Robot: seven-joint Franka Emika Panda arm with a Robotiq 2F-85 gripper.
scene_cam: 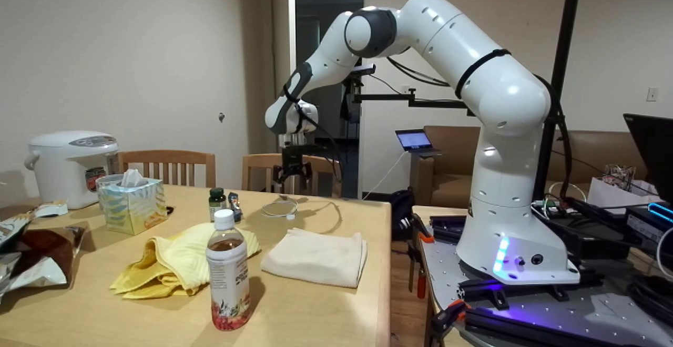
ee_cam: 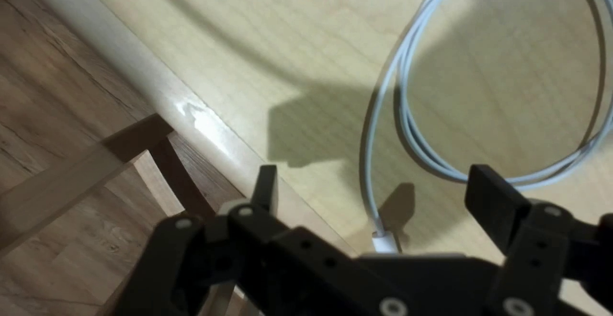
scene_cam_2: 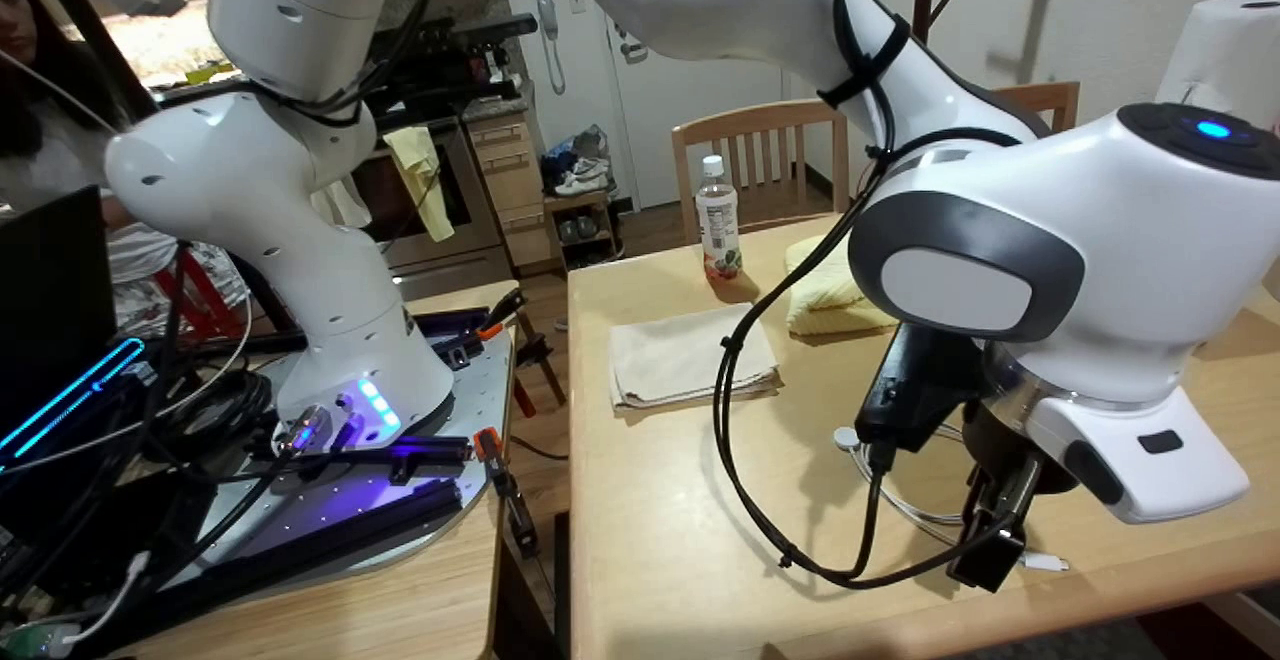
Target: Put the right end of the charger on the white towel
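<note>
Pale-wood table (scene_cam: 310,315) under the black two-finger gripper (scene_cam: 292,174), which hangs near the table's edge. White glossy jointed arm (scene_cam: 447,37) runs up and back from the gripper to a base (scene_cam: 518,231) well apart from it.

White plastic water boiler (scene_cam: 68,165): well off from the gripper, on the side away from the base. Blue-and-yellow patterned tissue box (scene_cam: 134,207): same side, nearer the gripper than the boiler.

Crumpled yellow cloth (scene_cam: 184,257) and folded white fabric towel (scene_cam: 315,256) lie near each other, both well apart from the gripper. Clear plastic bottle (scene_cam: 229,284), white cap, floral label, stands upright, further from the gripper than the towel.

Gripper status: fingers (ee_cam: 493,206) spread wide, holding nothing, tips above the tabletop from where I stand.

Thin white charger cable (ee_cam: 404,50), loosely coiled, on the table below the gripper, coil to one side of the fingers. Round white disc (scene_cam_2: 846,438) at one end lies between gripper and towel, apart from both. Small white rectangular connector (ee_cam: 384,243) at the other end is on the table just below the gripper; wrist view puts it between the fingers, partly hidden. Can't tell which end counts as the right one.
</note>
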